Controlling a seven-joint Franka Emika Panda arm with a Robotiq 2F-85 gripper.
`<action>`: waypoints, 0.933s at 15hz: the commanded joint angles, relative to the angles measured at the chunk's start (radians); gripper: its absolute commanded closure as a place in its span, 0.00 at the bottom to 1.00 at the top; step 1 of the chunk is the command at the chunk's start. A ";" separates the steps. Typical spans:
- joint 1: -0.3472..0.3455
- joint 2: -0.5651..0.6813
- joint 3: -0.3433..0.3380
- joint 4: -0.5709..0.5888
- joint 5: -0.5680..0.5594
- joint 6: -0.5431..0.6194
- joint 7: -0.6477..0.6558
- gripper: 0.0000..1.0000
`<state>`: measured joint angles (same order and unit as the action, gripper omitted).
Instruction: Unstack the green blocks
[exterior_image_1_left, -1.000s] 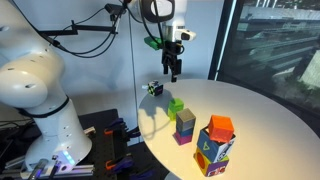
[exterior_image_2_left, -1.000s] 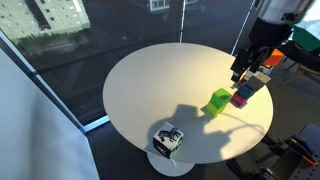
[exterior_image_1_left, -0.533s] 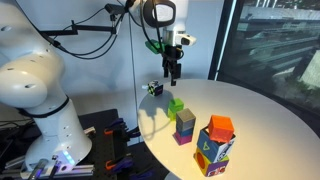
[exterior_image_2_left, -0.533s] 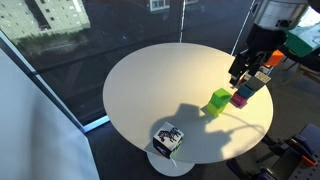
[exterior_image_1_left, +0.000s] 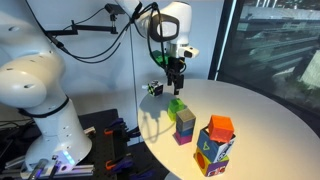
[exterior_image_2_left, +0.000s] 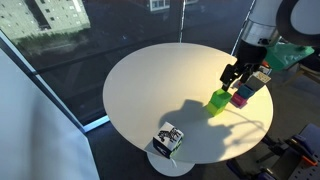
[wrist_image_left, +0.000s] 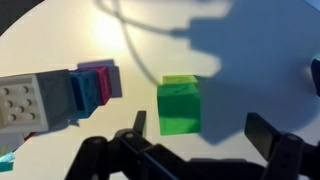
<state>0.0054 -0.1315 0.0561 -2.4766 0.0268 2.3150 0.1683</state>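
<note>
Hovering just above the green blocks (exterior_image_1_left: 176, 104), the claw (exterior_image_1_left: 176, 84) is released, its fingers spread wide in the wrist view and holding nothing. Both cubes sit stacked on the white table (exterior_image_1_left: 262, 112), just beside a grey-olive cube (exterior_image_1_left: 185, 119) atop a blue one.

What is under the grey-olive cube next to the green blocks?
The grey-olive cube sits on a blue cube atop a magenta cube, whose sides show in an exterior view. The magenta cube's top face and the white round table beneath it are covered.
</note>
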 joint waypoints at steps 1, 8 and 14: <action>-0.004 0.035 -0.011 -0.015 -0.029 0.063 0.013 0.00; -0.006 0.106 -0.031 -0.028 -0.056 0.133 0.006 0.00; 0.005 0.174 -0.030 -0.027 -0.045 0.195 -0.001 0.00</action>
<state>0.0033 0.0174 0.0299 -2.5044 -0.0110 2.4766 0.1682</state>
